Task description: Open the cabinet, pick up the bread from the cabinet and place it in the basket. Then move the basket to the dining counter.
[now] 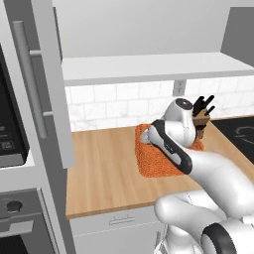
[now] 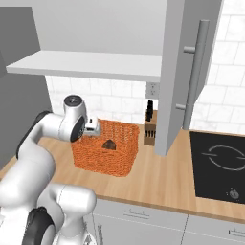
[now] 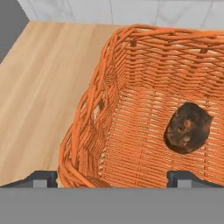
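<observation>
The orange woven basket (image 2: 103,160) stands on the wood counter below the open cabinet (image 2: 174,72). In the left base view the basket (image 1: 151,166) shows partly behind my arm. The small brown bread (image 3: 187,127) lies on the basket's floor, also seen as the dark bread (image 2: 109,144). My gripper (image 3: 113,177) hangs open just above the basket's left rim (image 3: 94,100), one fingertip outside the wall and one inside, holding nothing. From the right base view the gripper (image 2: 93,128) sits at the basket's back left corner. The dining counter is out of view.
The cabinet's open doors (image 1: 49,74) jut out over the counter on both sides, with a bare shelf (image 2: 95,64) between them. A knife block (image 2: 150,129) stands to the right of the basket. A black cooktop (image 2: 220,162) lies to the right, a microwave (image 1: 10,129) to the left.
</observation>
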You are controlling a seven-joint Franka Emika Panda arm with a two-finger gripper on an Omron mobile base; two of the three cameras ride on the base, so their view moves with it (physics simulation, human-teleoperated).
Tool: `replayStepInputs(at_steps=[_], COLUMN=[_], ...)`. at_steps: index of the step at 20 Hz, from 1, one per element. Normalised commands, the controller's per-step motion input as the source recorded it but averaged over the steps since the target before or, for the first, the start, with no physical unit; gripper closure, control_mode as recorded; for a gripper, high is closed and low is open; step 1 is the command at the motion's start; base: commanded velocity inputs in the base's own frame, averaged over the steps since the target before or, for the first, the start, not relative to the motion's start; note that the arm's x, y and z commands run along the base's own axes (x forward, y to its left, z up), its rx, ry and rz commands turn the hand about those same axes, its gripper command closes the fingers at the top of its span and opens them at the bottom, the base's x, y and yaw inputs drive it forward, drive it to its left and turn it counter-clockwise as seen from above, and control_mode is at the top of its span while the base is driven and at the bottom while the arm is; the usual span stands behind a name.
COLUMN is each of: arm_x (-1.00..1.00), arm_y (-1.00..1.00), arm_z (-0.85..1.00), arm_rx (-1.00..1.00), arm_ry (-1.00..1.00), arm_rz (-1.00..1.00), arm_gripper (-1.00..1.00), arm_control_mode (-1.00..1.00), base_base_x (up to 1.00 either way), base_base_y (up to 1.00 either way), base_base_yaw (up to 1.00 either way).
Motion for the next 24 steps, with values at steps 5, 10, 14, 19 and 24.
replayStepInputs(at_steps=[5,10,14,19,24], arm_x=[0.11,0.12,0.00,0.00,-0.13], arm_y=[0.29,0.11,-0.09,-0.07,0.00], arm_z=[-0.02,-0.15,-0.53,-0.58,-0.34], arm_rx=[-0.17,-0.17,-0.12,-0.03,0.00], arm_ry=[0.12,0.15,0.08,0.03,0.00], arm_rz=[0.31,0.22,0.20,0.17,0.15], arm_gripper=[-1.00,-1.00,-1.00,-1.00,-1.00], arm_control_mode=[-1.00,-1.00,-1.00,-1.00,-1.00], base_base_x=[0.00,0.00,0.00,0.00,0.00], base_base_y=[0.00,0.00,0.00,0.00,0.00], base_base_yaw=[0.00,0.00,0.00,0.00,0.00])
